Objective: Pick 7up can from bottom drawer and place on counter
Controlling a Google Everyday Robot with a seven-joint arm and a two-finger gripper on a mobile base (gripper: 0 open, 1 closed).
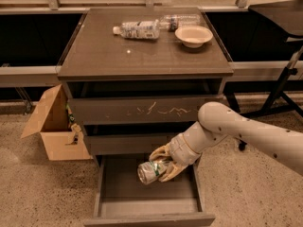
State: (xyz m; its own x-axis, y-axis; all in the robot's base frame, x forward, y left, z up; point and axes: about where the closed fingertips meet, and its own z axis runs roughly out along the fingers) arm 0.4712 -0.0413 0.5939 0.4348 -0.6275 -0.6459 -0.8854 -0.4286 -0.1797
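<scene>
silver-and-green 7up can lies on its side, pinched between the jaws of the gripper, held well above the grey floor of the open bottom drawer, towards its rear.

The arm runs off the right edge, so its base cannot be seen. The pincer, over the open bottom drawer, wraps its fingers around the right end of the can, hiding that end, and the can's label is too blurred to read. The drawer's front is cut by the lower edge, the black stand beside the table is cut at the right, and whatever hangs on the cardboard box is too small to tell.
</scene>
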